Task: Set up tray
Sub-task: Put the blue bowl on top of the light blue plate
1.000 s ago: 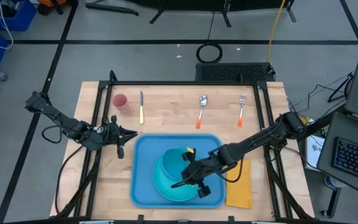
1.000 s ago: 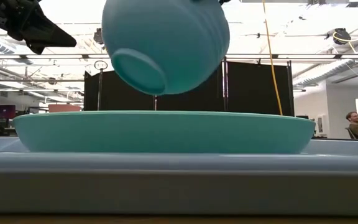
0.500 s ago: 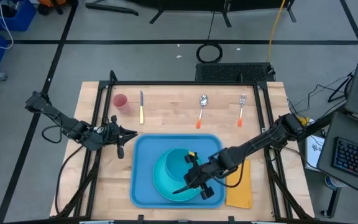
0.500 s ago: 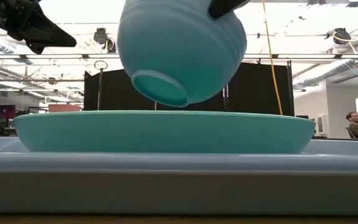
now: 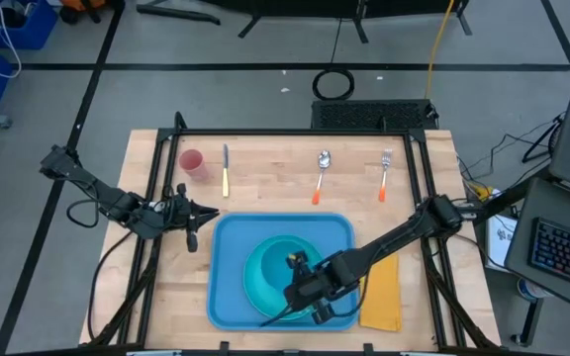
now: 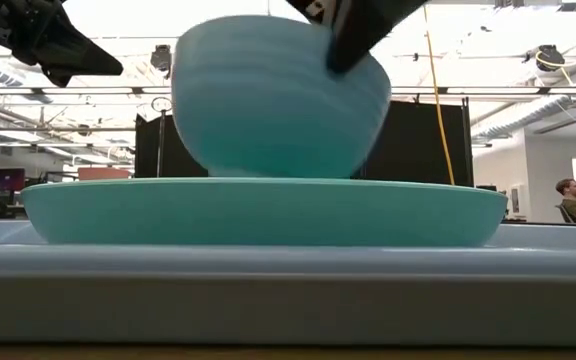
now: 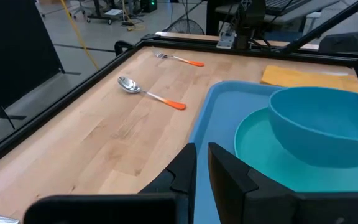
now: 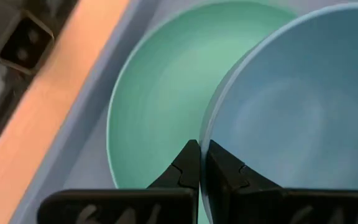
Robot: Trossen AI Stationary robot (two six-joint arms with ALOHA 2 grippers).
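The light-blue tray lies on the table's near middle with a round turquoise plate on it. A turquoise bowl stands upright in the plate, its foot hidden behind the plate's rim. My right gripper is over the plate, shut on the bowl's rim. My left gripper hovers beside the tray's far left corner, fingers slightly apart and holding nothing. My right gripper pinches the bowl's rim, on the bowl's near right side, one finger inside the bowl and one outside. The fingers come from above, slanting down from the table's right. The bowl sits upright, low in the plate.
Along the far edge lie a red cup, a knife, an orange-handled spoon and a fork. A yellow-orange napkin lies right of the tray. Bare wood lies between the cutlery and the tray.
My right gripper has moved down and toward the table's near edge, carrying the bowl. The bowl hung tilted above the plate a second ago, its foot showing; it has come level and sunk into the plate. My left arm has kept still.
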